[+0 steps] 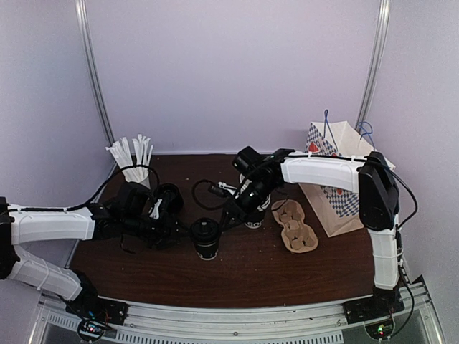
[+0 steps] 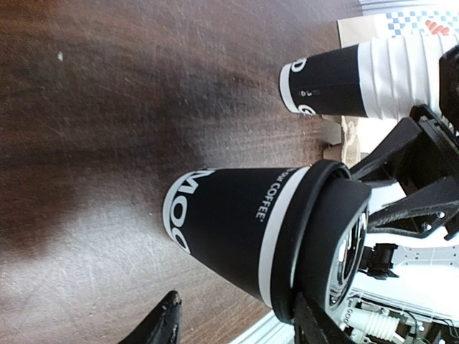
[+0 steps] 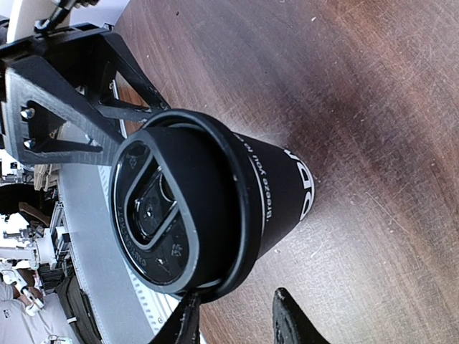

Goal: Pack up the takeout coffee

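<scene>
Top external: takeout coffee [image 1: 206, 238] stands between the two grippers, well inside the table [image 1: 287, 279] edge.

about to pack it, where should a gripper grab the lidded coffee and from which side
Grip the coffee by its paper body just below the lid, coming in level from the side. It stands upright and the wall is round and tapered; a squeezed lid might pop off.
</scene>
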`<state>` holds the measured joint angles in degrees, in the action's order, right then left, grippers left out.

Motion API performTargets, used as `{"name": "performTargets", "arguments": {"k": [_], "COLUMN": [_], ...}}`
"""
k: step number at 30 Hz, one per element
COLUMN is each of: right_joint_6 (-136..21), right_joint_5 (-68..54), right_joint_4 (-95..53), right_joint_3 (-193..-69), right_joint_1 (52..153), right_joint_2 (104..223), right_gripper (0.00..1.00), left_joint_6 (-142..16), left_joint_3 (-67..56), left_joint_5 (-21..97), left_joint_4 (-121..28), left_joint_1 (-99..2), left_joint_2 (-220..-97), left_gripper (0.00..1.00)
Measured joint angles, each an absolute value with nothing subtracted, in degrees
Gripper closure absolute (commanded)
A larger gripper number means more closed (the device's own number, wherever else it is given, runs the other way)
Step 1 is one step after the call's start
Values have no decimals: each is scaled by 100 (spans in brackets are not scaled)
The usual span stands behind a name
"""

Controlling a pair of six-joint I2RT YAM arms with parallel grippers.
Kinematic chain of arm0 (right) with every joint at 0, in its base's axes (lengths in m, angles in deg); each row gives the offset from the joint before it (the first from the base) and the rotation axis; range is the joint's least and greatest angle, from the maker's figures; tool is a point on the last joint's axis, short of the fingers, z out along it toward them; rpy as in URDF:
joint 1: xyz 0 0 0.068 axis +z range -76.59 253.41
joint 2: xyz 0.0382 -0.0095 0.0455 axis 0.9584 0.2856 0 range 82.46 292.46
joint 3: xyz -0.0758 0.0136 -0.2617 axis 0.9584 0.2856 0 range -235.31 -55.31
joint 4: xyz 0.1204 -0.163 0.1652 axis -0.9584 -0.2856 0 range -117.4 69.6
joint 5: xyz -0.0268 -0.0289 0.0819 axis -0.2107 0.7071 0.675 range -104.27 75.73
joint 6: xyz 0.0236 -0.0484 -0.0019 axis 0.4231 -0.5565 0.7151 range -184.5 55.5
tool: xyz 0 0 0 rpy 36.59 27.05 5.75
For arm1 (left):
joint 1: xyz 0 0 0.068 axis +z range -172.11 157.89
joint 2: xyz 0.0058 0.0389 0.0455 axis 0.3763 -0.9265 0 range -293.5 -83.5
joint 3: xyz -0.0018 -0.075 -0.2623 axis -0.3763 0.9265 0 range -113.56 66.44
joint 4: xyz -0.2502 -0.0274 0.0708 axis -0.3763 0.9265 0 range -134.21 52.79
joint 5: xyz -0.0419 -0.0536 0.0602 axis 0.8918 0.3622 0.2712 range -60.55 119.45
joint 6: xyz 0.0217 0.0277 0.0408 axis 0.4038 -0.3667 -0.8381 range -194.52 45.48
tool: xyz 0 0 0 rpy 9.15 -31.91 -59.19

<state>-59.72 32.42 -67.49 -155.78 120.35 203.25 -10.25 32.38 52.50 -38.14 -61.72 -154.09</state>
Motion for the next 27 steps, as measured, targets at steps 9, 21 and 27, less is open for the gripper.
{"name": "performTargets", "arguments": {"k": [9,21,27], "right_joint_6": [-5769,-5550,-5504], "right_joint_5": [3448,3623,3570], "right_joint_4": [-6555,-6384,-6500], "right_joint_3": [-15366,-15221,-15261], "right_joint_1": [12021,11991,11991], "right_joint_2": [20325,20314,20334], "right_gripper": [68,59,57], "left_joint_6": [-1051,-1335,-1615], "left_joint_3": [3271,3172,3002], "left_joint_5": [5329,5440,5436], "left_joint_4": [-3972,-3954,-3922], "left_joint_1": [-6116,-6067,-6017], "left_joint_2": [-15553,-15748,-15966], "left_gripper": [53,54,53]}}
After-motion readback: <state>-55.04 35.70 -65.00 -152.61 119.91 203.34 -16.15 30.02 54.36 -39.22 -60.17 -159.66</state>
